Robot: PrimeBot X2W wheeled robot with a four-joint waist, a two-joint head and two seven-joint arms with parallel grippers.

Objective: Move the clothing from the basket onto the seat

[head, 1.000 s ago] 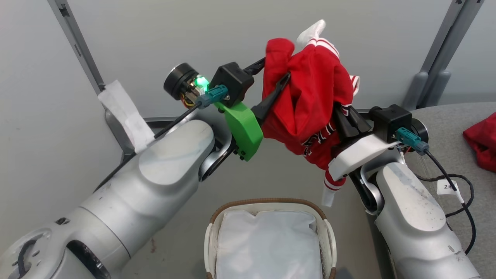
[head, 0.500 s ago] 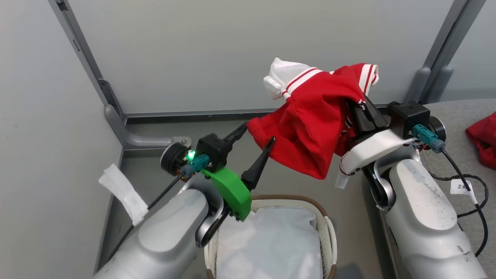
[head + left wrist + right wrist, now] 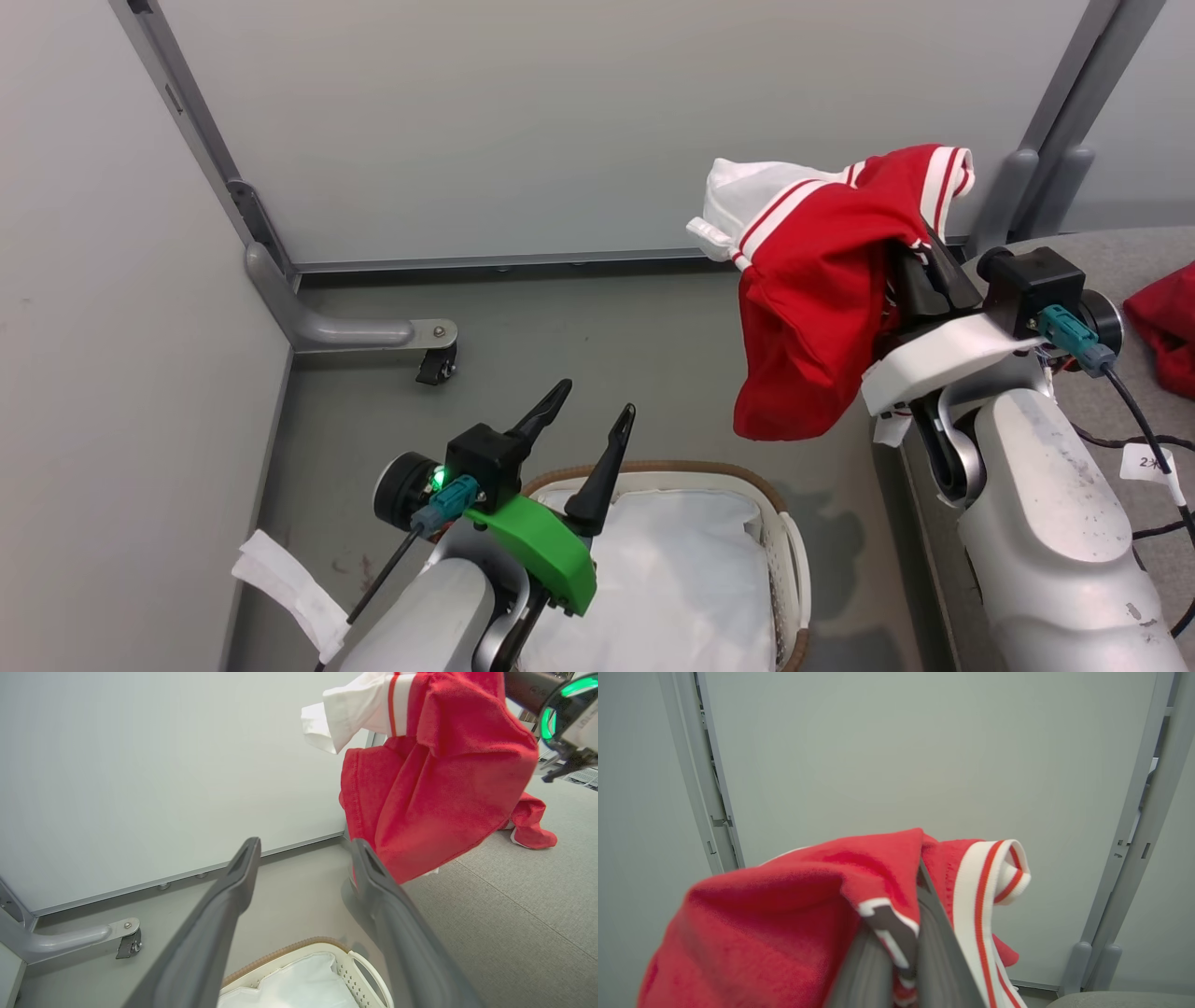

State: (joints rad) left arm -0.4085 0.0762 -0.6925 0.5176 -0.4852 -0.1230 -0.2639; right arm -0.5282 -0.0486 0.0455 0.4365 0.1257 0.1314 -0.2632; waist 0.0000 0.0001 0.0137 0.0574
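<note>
Your left claw point(image 3: 594, 399) has let go and dropped to just above the basket point(image 3: 780, 523), its 2 fingers spread and empty. Your right claw point(image 3: 924, 271) is pinching the clothing point(image 3: 812, 317), which hangs over the floor point(image 3: 560, 327) beside the seat point(image 3: 1120, 252).

Entry, legible markings. We find one: a small white tag point(image 3: 1146, 463) on the black cable point(image 3: 1130, 411), behind the jaws of the right gripper point(image 3: 924, 266) on the wrist side. It bears a handwritten "2", then a character we cannot resolve. Lettering on the wrist housing point(image 3: 581, 721), beyond the left jaws, is too blurred to read.
</note>
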